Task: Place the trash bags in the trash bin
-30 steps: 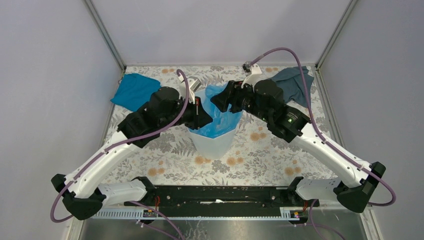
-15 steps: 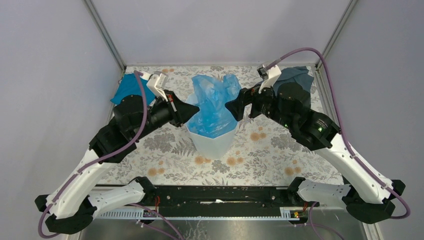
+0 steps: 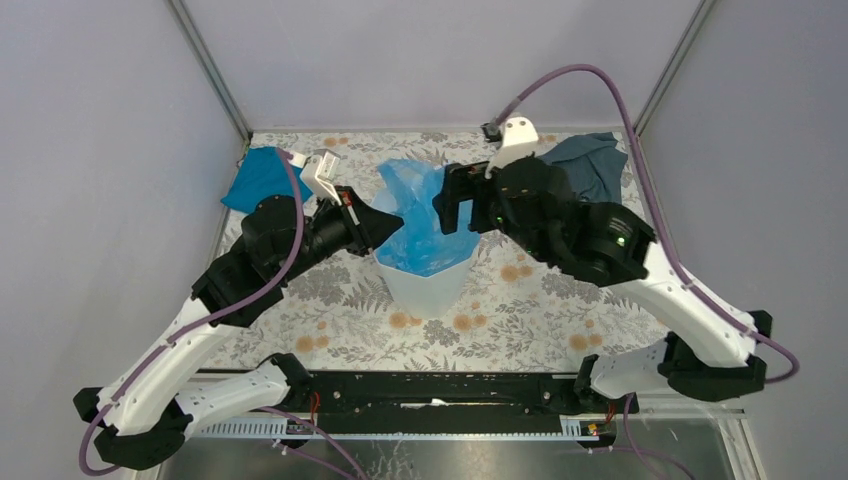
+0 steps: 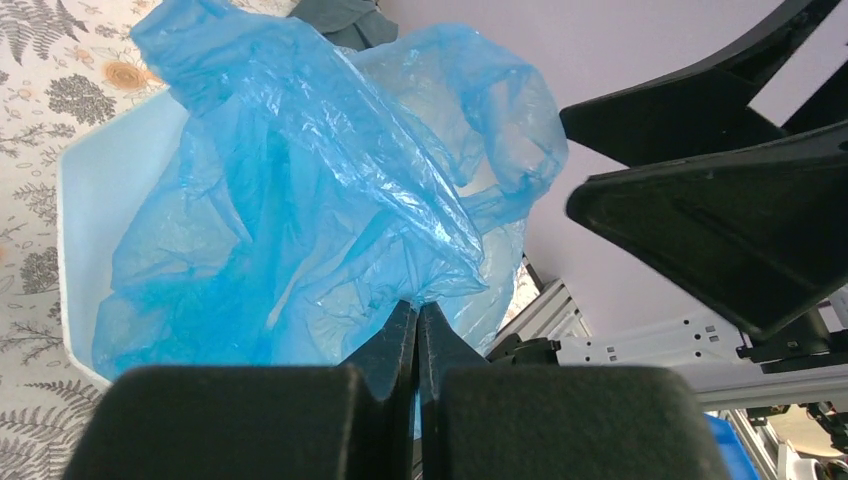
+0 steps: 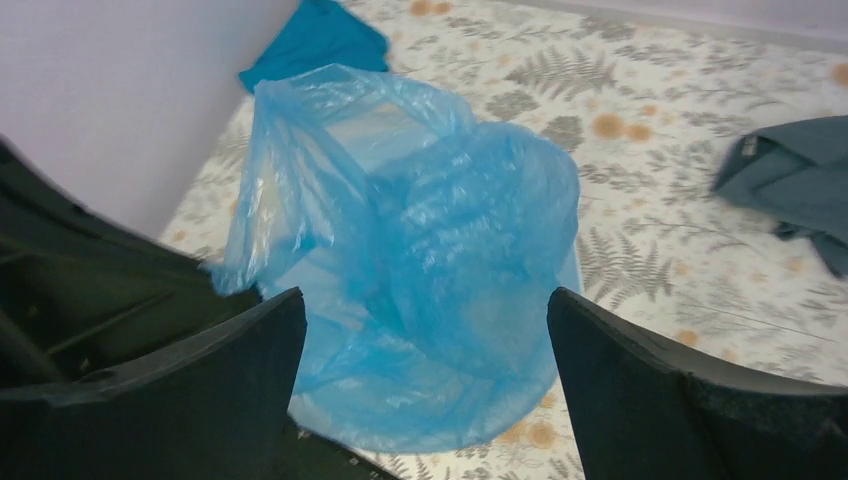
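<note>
Film of the light-blue trash bag (image 3: 420, 215) billowed up out of the white trash bin (image 3: 428, 292), its lower part inside. At the bin's left rim the left gripper (image 4: 416, 320) was clenched on a fold of the bag. Above the bin's right side the right gripper (image 5: 425, 305) hung with fingers spread wide, holding nothing

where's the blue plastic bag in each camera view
Top: centre, blue bag bulging from the white bin.
Left wrist: blue bag left and centre, pinched by the left gripper.
Right wrist: blue bag centre, framed by the open right gripper.
Shared landmark: the grey cloth, in all three.
</note>
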